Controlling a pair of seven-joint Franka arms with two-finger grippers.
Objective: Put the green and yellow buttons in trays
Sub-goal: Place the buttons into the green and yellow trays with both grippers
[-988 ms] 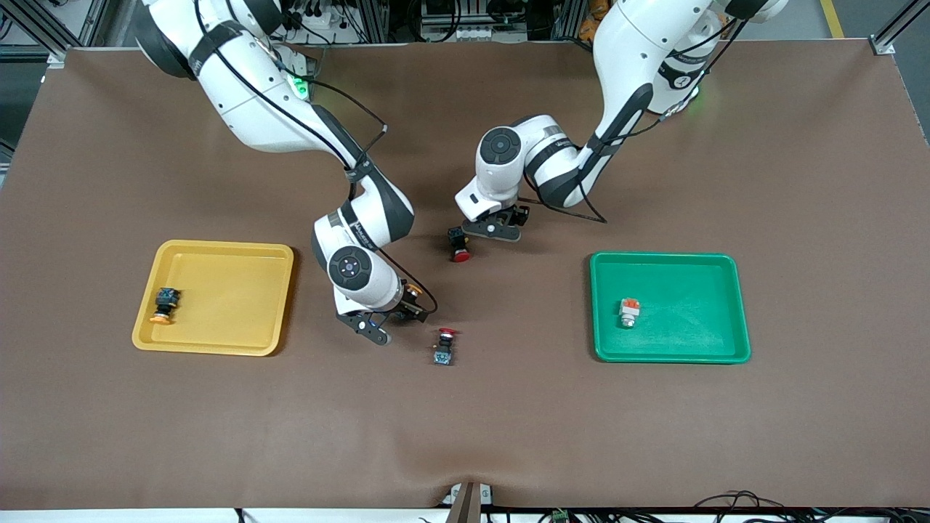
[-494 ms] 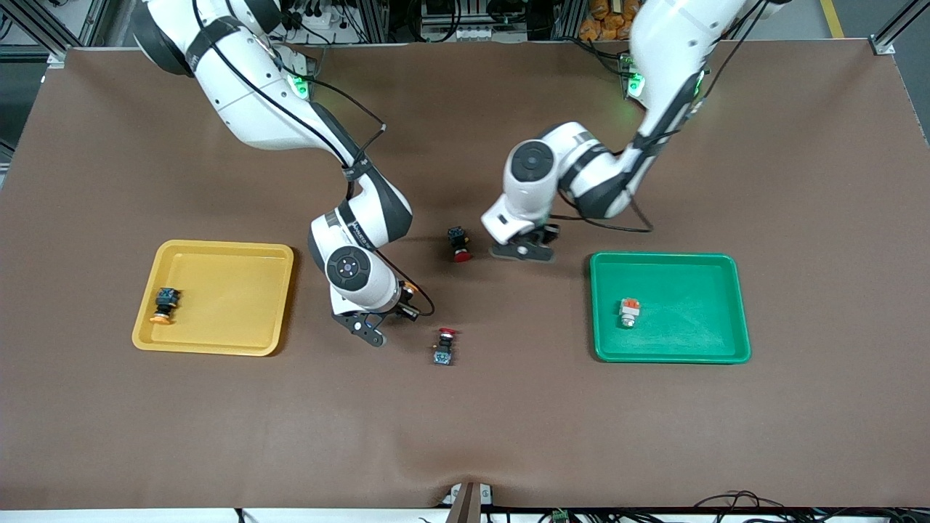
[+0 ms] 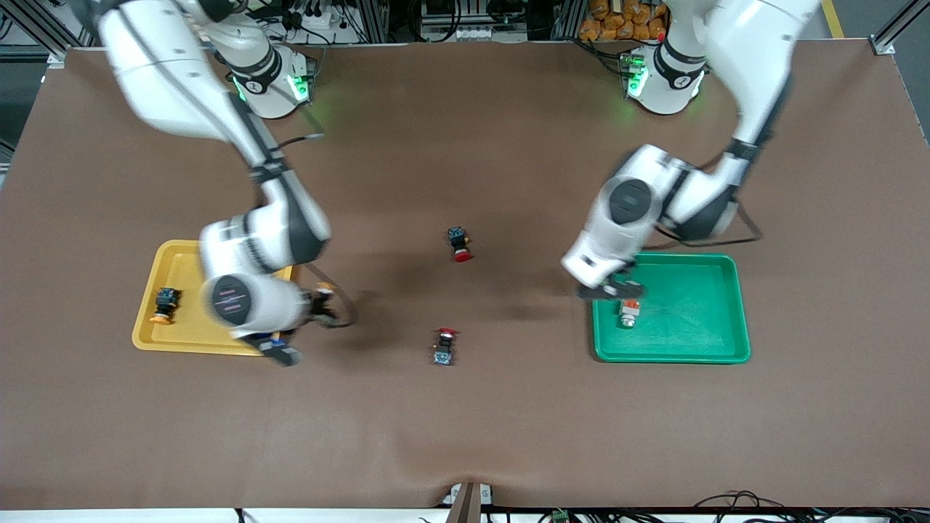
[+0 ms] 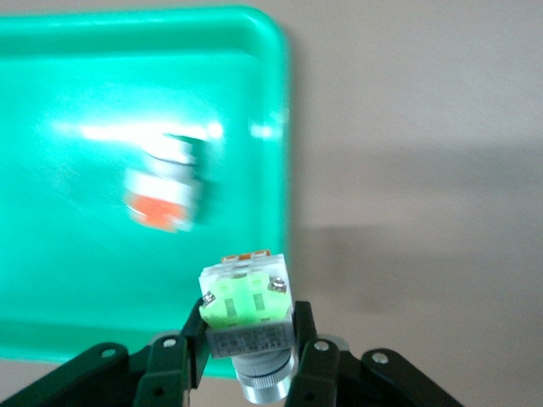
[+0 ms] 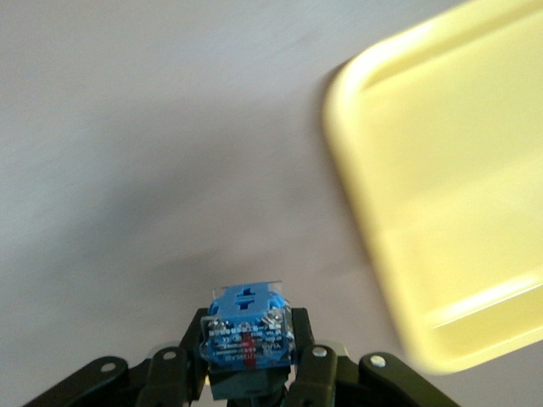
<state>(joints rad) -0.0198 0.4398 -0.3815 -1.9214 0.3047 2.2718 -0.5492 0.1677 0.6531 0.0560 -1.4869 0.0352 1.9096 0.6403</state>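
A brown mat covers the tabletop (image 3: 465, 421), flat along the edge nearest the front camera. Nearest that camera lies a red-capped switch (image 3: 444, 347); a second red-capped switch (image 3: 459, 243) sits farther from the camera, mid-table. The right end effector (image 5: 246, 373), over the yellow tray's (image 3: 190, 341) corner nearest the camera, is clamped on a blue-backed switch (image 5: 246, 335). An orange-capped switch (image 3: 164, 304) lies inside that tray, toward its outer rim. The left end effector (image 4: 248, 366), over the green tray's (image 3: 719, 341) inner rim, is closed on a green-block switch (image 4: 248, 307); an orange-block switch (image 3: 629, 311) lies in that tray. Aluminium framing (image 3: 29, 22) and cables (image 3: 450, 22) run along the edge by the arms' bases.
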